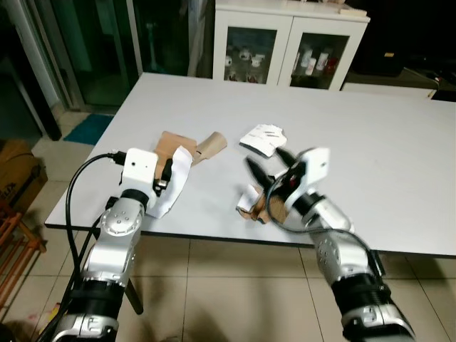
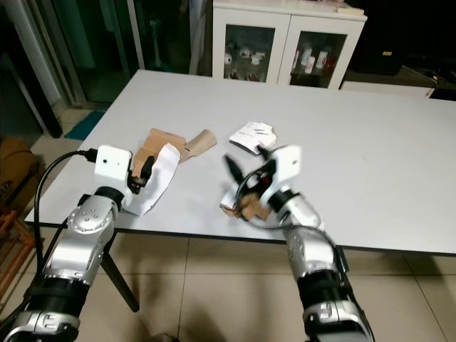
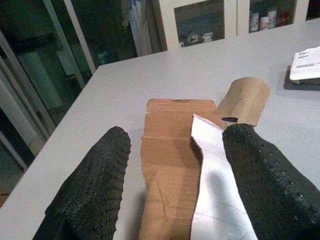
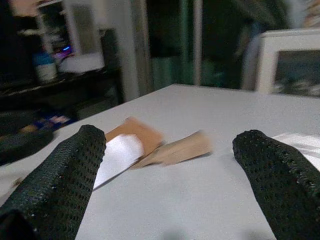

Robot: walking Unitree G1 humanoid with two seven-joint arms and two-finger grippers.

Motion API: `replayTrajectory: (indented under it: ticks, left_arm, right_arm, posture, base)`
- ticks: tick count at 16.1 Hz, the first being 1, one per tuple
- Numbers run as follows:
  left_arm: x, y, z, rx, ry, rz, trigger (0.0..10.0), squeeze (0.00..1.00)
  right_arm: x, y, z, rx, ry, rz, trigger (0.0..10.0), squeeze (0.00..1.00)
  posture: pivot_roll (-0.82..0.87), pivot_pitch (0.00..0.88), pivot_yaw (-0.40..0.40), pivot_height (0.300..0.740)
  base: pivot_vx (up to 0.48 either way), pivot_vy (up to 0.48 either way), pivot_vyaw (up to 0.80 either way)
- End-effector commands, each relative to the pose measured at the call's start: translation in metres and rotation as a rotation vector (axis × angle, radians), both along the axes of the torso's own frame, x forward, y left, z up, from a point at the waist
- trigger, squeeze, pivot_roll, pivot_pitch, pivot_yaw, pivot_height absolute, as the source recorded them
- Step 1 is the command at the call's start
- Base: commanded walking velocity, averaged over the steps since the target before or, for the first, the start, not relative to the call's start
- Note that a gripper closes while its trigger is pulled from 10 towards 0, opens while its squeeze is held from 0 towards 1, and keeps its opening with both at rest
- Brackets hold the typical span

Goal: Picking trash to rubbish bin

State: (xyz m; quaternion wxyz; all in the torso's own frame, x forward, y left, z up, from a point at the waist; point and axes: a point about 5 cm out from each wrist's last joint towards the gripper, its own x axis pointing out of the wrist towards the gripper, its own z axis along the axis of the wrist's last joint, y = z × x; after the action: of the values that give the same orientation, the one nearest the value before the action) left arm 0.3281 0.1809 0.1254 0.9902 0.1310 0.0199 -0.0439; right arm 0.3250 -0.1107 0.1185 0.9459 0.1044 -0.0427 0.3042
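Left gripper (image 3: 172,200): is being held low over the near left part of the table (image 1: 370,142), fingers (image 3: 90,190) spread, straddling the trash without pinching it.
Flat cardboard (image 3: 167,150): is lying on the table between the spread fingers, with a white paper sheet (image 3: 220,200) draped over it and ending short of the near edge.
Cardboard tube (image 1: 211,146): is lying just beyond the flat cardboard, tilted, touching or nearly touching it.
Folded leaflet (image 1: 262,137): is lying further in, near the table's middle, apart from both grippers.
Crumpled scrap (image 1: 253,204): is lying at the near edge, just beside the right gripper.
Right gripper (image 1: 267,167): is being held above the crumpled scrap, fingers (image 4: 272,170) spread wide, holding nothing.
Step in hand: trash is being approached for pickup; nothing is judged to be gripped yet.
Next move: the left fingers are to be closed on cardboard and paper together, since the loose sheet could slip free.
Rubbish bin: its place cannot be told.
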Motion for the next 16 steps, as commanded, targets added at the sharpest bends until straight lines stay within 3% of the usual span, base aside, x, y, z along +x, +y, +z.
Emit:
replayTrajectory:
  ticks: [1, 7, 10, 14, 16]
  left_arm:
    - [0.005, -0.008, 0.007, -0.006, -0.01, -0.033, 10.0, 0.0]
    - [0.012, -0.015, 0.012, -0.026, -0.025, -0.06, 10.0, 0.0]
    - [0.014, -0.017, 0.011, -0.029, -0.027, -0.057, 10.0, 0.0]
    - [0.02, -0.008, -0.002, -0.165, 0.042, 0.028, 10.0, 0.0]
    - [0.022, -0.005, -0.002, -0.149, 0.052, 0.059, 10.0, 0.0]
  right_arm:
    - [0.0, -0.002, 0.007, 0.025, -0.014, 0.012, 10.0, 0.0]
    - [-0.015, 0.01, 0.013, 0.049, -0.009, 0.205, 10.0, 0.0]
    - [-0.016, 0.012, 0.012, 0.053, 0.004, 0.208, 10.0, 0.0]
    - [-0.017, 0.014, 0.014, 0.05, 0.006, 0.216, 10.0, 0.0]
    - [-0.018, 0.013, 0.015, 0.049, 0.006, 0.213, 10.0, 0.0]
  posture:
    - [0.02, 0.022, -0.051, 0.74]
    - [0.02, 0.026, -0.052, 0.74]
    - [0.02, 0.028, -0.055, 0.74]
    - [0.02, 0.027, -0.055, 0.74]
    - [0.01, 0.026, -0.054, 0.74]
  base:
    - [0.0, 0.0, 0.0]
    - [0.0, 0.0, 0.0]
    - [0.0, 0.0, 0.0]
    - [0.0, 0.0, 0.0]
    - [0.0, 0.0, 0.0]
